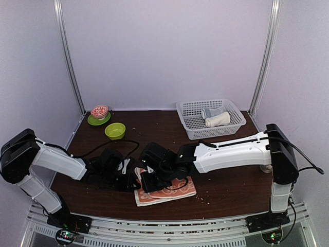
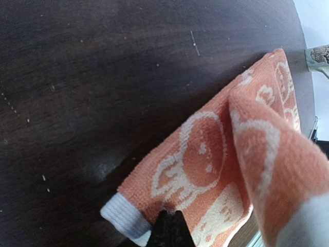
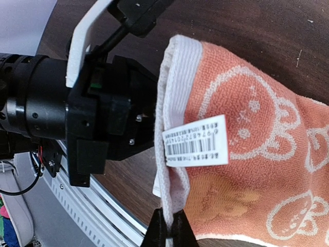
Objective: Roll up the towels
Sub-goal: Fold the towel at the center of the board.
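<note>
Orange-red towel [image 1: 175, 193] with white circles lies near the table's [image 1: 231, 180] front edge; left gripper [image 2: 169, 227] and right gripper [image 3: 168, 229] each pinch its edge, jaws closed. Its barcode label's [image 3: 198, 140] print is partly readable; cream towel [image 1: 217, 120] sits rolled in the basket [image 1: 239, 116]

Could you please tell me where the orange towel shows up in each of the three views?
Top external: orange towel lies lower centre.
Left wrist: the towel fills the lower right, one edge folded over.
Right wrist: the towel fills the right half, barcode label showing.
Shared landmark: the dark brown table.
</note>
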Controlling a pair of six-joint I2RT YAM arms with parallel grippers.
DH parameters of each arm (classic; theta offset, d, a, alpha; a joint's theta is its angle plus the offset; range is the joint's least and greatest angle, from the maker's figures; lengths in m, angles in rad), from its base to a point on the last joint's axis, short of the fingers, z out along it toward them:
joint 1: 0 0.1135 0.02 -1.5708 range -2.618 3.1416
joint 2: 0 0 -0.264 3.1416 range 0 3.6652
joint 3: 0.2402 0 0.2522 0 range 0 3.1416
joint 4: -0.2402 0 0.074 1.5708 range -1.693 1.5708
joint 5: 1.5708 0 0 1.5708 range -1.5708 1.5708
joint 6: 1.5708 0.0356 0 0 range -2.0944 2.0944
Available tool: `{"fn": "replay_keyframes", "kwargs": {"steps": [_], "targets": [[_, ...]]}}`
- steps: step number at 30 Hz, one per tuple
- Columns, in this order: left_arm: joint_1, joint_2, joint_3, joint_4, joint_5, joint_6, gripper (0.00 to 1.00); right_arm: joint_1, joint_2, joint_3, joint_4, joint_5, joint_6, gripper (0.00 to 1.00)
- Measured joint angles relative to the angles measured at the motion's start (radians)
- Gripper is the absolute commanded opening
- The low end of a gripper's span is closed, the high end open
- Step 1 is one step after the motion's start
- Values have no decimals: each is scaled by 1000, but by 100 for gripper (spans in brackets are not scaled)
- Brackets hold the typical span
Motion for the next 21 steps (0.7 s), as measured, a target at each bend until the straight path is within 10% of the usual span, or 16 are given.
{"fn": "replay_keyframes", "kwargs": {"steps": [5, 14, 21], "targets": [[0, 0, -1, 2, 0, -1, 0, 0, 31, 13, 2, -25, 4, 0], [-2, -111, -8, -105, -30, 11, 40, 0, 80, 13, -8, -44, 4, 0], [-2, -214, -12, -232, -65, 17, 45, -1, 80, 13, -8, -56, 3, 0]]}}
